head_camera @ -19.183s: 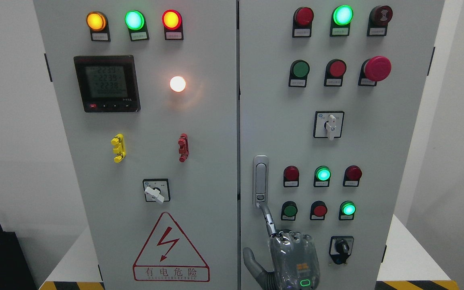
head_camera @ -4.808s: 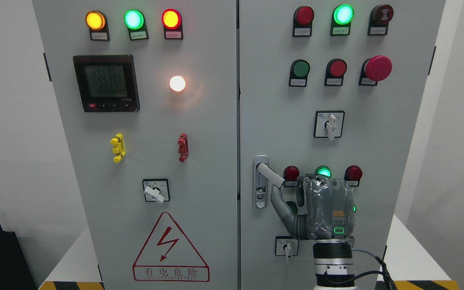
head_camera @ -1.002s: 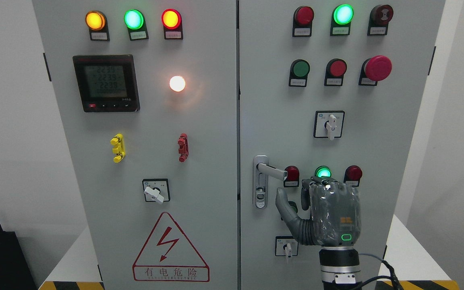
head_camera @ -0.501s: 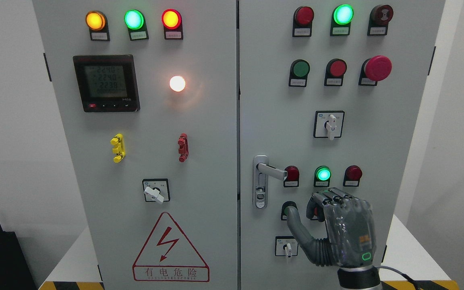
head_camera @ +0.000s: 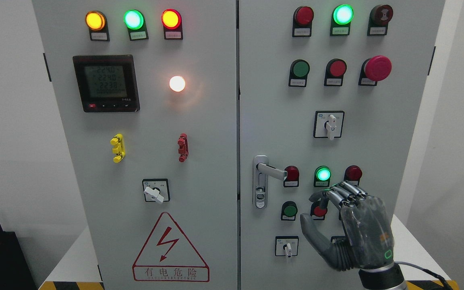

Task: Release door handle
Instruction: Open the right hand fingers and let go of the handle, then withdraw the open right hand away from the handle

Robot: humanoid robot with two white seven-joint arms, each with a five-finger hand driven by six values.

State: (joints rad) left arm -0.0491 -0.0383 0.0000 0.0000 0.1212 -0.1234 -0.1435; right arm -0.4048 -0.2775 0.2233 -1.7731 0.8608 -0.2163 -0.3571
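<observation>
The silver door handle [head_camera: 271, 172] on the right cabinet door [head_camera: 276, 100] is swung out and points right, level with the row of indicator lamps. My right hand [head_camera: 316, 211] is below and to the right of it, well apart from it, in front of the lower buttons. Its fingers [head_camera: 342, 193] are loosely bent and the thumb is spread; it holds nothing. The handle's lock plate [head_camera: 260, 197] shows bare beneath the lever. The left hand is out of view.
The grey cabinet has two doors with lit lamps, a red mushroom stop button [head_camera: 377, 67], rotary switches [head_camera: 329, 125] and a meter [head_camera: 106, 83]. A small selector switch [head_camera: 286, 246] sits left of my hand. A hazard triangle [head_camera: 170, 249] marks the left door.
My right hand let go of the lever and has drawn to the right, away from it, fingers loosening. The handle stays swung out to the right.
</observation>
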